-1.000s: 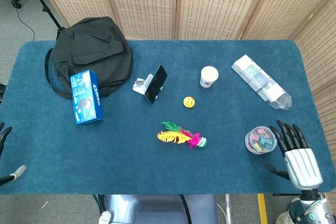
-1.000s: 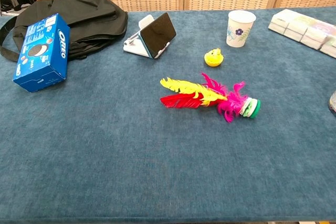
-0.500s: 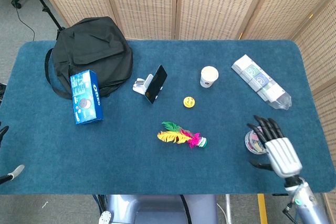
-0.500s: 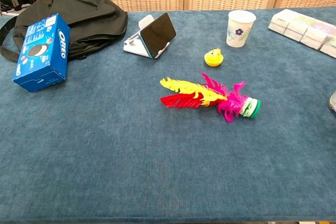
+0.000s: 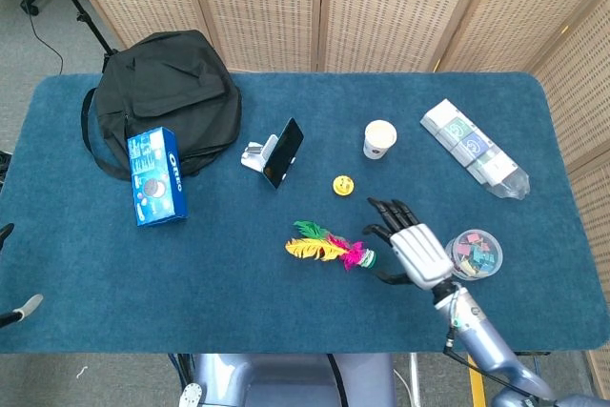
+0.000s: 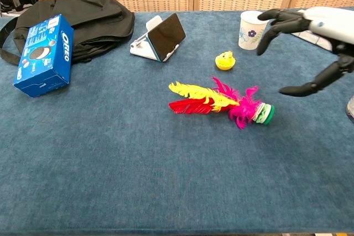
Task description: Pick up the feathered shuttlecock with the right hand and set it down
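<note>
Hovering over the blue table (image 5: 238,302), the right hand (image 5: 412,243) spreads its fingers (image 6: 275,21) and grasps nothing; it hangs just right of the feathered shuttlecock (image 5: 330,247), above its green base, without touching it; the thumb reaches out below the other fingers, apart from them. The shuttlecock lies on its side near the middle of the table, yellow, red and pink feathers pointing left, base to the right. Only a sliver of the left hand (image 5: 19,310) shows at the left edge of the head view, off the table; it is open. Behind the shuttlecock sit a small yellow toy (image 5: 343,184), a paper cup (image 5: 379,138) and a phone on a stand (image 5: 276,153); a clear tub of coloured clips (image 5: 477,253) stands just right of the right hand; a black backpack (image 5: 167,97) and a blue Oreo box (image 5: 156,176) lie at the left; a wrapped pack of tissues (image 5: 473,148) lies at the far right.
</note>
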Tool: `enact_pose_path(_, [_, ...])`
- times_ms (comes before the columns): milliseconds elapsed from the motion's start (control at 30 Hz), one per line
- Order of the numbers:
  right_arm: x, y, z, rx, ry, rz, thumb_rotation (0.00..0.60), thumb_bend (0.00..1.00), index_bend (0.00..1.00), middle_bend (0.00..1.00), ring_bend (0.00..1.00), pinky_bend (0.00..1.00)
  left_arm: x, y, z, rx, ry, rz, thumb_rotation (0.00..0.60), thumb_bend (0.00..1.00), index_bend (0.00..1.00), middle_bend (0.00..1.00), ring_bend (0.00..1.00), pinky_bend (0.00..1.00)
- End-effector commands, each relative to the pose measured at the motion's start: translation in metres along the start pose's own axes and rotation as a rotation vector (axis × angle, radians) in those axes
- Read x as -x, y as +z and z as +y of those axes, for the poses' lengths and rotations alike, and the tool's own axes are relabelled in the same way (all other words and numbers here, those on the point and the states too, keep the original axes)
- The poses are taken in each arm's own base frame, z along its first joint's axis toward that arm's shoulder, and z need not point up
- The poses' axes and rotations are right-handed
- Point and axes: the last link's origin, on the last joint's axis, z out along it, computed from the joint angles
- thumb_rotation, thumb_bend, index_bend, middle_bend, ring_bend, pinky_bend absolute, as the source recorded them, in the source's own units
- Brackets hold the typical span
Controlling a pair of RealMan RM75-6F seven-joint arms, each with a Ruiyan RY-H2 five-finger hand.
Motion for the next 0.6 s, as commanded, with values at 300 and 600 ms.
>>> enact_pose_path(300, [0.035,0.056,-0.051,0.012,0.005,-0.061,0.6,0.31,0.32,0.0,0.0,0.0,-0.002,0.002,-0.003,-0.006,-0.012,-0.003,0.6,0.0,0.0,0.0,0.0,0.0])
enact_pose_path(600, [0.063,0.082,-0.091,0.021,-0.04,-0.071,0.6,0.31,0.32,0.0,0.0,0.0,-0.003,0.003,-0.004,-0.006,-0.021,-0.013,0.6,0.0,0.0,0.0,0.0,0.0])
